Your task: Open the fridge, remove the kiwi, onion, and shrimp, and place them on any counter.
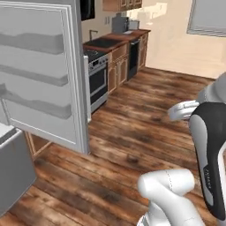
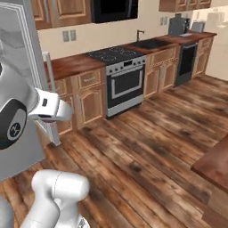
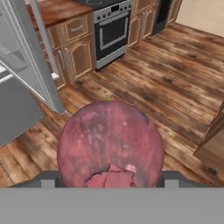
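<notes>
Right in front of your hand camera sits the reddish-purple round onion [image 3: 111, 142], with a torn paler patch on the side nearest you. Your end effector [image 3: 109, 178] is clamped on it, jaws spread wide around the ball, a dark fingertip [image 3: 50, 179] showing at either side of it. The onion hangs in the air above the dark plank wooden floor [image 3: 175, 74], touching nothing else.

Just past it on your left, the tall light-grey fridge [image 1: 15, 172] stands with its door [image 1: 42, 70] swung wide open; you can see the white shelf rails on the door's inner face in the left base view, and the door's edge [image 3: 43, 57] crosses the hand view.

Off to your right, a corner of the dark reddish-brown wooden island bench [image 2: 216, 167] comes into the right base view, well apart from the onion.

Farther on, along the back wall, brown wooden cabinets [image 2: 87, 95] flank a stainless steel oven range [image 2: 122, 80] with a black cooktop. Beyond that the wall worktop carries a sink with a faucet [image 2: 140, 35].
</notes>
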